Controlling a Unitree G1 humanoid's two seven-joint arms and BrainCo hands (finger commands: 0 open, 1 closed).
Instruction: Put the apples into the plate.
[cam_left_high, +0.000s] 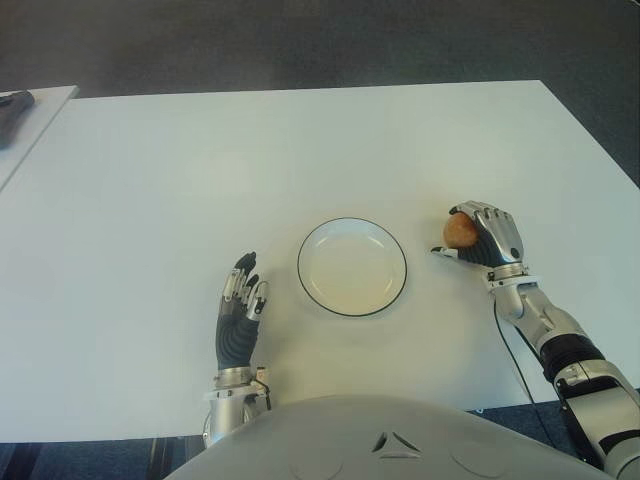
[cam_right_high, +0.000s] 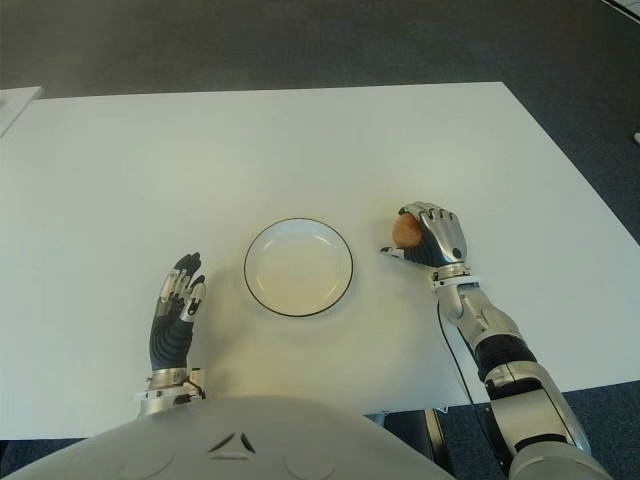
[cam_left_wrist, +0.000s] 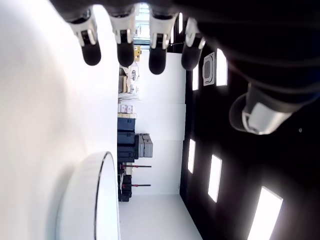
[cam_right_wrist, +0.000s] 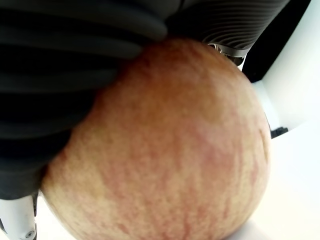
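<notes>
The right hand (cam_left_high: 490, 238) was wrapped around a reddish-yellow apple (cam_left_high: 460, 232), just to the right of the empty plate (cam_left_high: 352, 267); whether the apple touched the table was hard to tell. The left hand (cam_left_high: 240, 312) showed left of the plate, fingers straight and holding nothing. The white table (cam_left_high: 200, 170) stood on dark grey carpet (cam_left_high: 300, 40); a second table's corner (cam_left_high: 45, 105) showed at far left.

Even overhead light, my bench (cam_left_high: 300, 150) is bright white with only faint soft shadows. Left wrist view: bench blown out, ceiling light panels (cam_left_wrist: 215, 172) glaring against dark. Right wrist view: apple (cam_right_wrist: 170, 150) fills the frame, soft focus, fingers (cam_right_wrist: 65, 45) blurred black.
</notes>
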